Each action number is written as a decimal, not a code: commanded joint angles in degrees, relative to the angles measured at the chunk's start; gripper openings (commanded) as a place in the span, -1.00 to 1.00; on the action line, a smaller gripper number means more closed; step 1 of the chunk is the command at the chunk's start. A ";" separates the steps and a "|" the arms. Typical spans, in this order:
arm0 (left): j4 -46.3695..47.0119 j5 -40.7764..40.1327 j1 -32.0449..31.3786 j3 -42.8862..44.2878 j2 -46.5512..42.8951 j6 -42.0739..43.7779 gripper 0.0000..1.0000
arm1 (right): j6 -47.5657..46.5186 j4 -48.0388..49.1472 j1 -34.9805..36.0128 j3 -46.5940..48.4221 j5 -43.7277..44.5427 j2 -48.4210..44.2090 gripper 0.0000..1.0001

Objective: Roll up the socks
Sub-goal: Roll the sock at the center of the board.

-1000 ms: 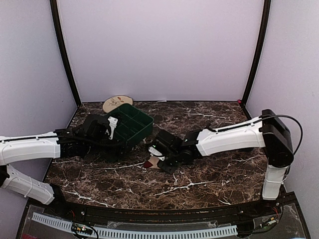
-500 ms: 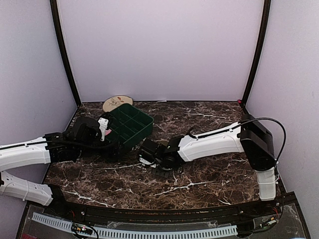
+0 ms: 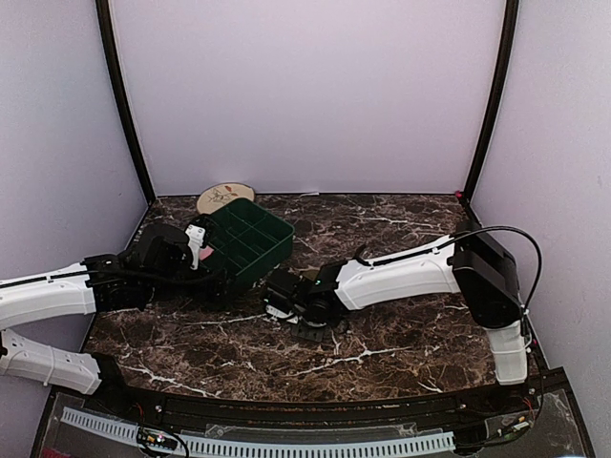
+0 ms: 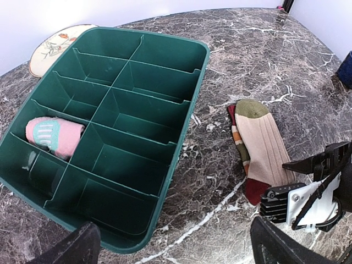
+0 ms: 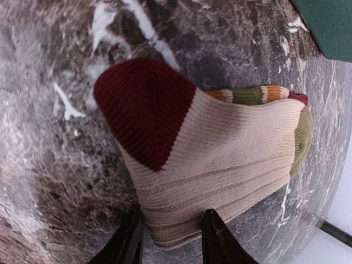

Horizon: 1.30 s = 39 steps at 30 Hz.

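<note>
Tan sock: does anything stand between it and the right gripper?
Nothing visible does. In the right wrist view, the fingers of the right gripper stand on either side of the tan sock at its edge, with bare marble table around it.

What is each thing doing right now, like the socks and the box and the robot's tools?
Green divided bin: upright, one compartment filled, other visible ones empty.
Pink sock: rolled up, inside that compartment.
Tan sock: unrolled, flat on the table.
Plate: leaning against the wall beyond the bin.
Left tool: open, holding nothing.
Right tool: fingers either side of the tan sock's edge; grip unclear.
</note>
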 commanded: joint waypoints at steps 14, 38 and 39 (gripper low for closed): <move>1.77 1.32 0.84 -0.41 1.82 1.81 0.96 | 3.68 -4.05 -3.75 0.87 -12.34 1.19 -0.97; 11.56 19.96 0.84 -4.12 4.97 11.33 0.97 | 10.04 -4.86 -14.90 0.67 -57.74 -3.26 -1.00; 11.54 20.98 0.84 -3.82 5.43 11.69 0.97 | 10.56 -4.58 -15.26 0.39 -59.56 -3.44 -1.00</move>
